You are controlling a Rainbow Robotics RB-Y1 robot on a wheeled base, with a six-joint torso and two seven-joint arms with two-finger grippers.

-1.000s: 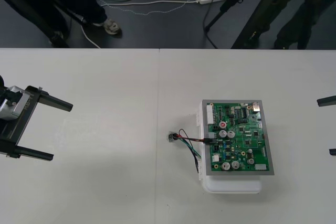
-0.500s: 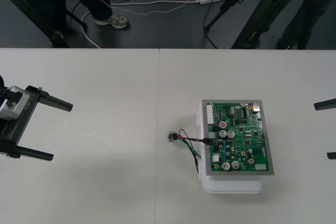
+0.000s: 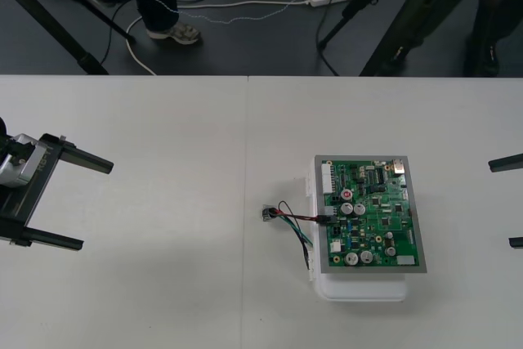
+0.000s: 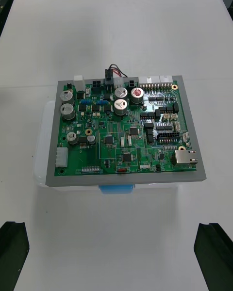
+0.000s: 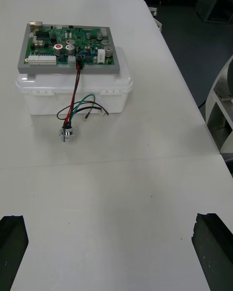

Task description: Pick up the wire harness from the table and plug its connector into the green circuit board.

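Seen from above: one green circuit board (image 3: 368, 212) on one white base (image 3: 359, 288), right of the middle of the table (image 3: 163, 120); one wire harness (image 3: 296, 226) at the board's left edge; left gripper (image 3: 96, 205) at the table's left edge, fingers spread wide, holding nothing; right gripper (image 3: 500, 203) at the right edge, well apart from the board, likewise spread and empty.

Made plain from the left wrist: black plug (image 5: 79, 66) seated in a connector on the board's left edge; red and black wires dropping down the base's wall to the round metal socket (image 5: 67, 133), lying on the table just left of the base; green wire looping out beside them.

Added from the right wrist: plug upright among the white connectors; blue tab (image 4: 116, 188) on the base's right wall.

Counted: two grippers, four black fingers; one board, one base, one harness, one plug, one socket; three wire colours.
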